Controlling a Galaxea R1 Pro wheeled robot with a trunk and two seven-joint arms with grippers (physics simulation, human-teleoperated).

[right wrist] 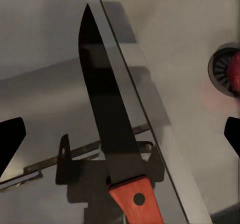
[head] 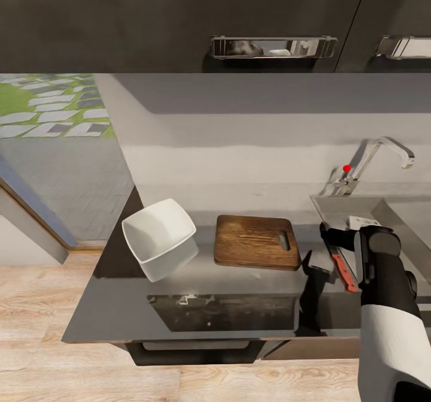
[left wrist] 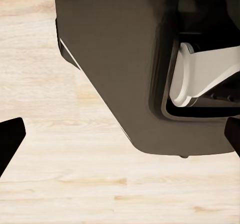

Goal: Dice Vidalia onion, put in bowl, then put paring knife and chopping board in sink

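Paring knife (head: 342,265) lay flat on the desk (head: 120,306) by the sink's (head: 398,213) near left corner, blade pointing back. Right gripper (head: 328,252) hovered right over it, jaws spread, holding nothing. Vidalia onion (right wrist: 234,69) sat in the sink at the drain. Chopping board (head: 256,241) lay mid-desk, bowl (head: 159,238) tilted just left of it. Left gripper (left wrist: 120,139) hung over floor (left wrist: 60,184), jaws spread.

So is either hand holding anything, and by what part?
Nothing held. Right hand open above the paring knife lying on the countertop; left hand open, empty.
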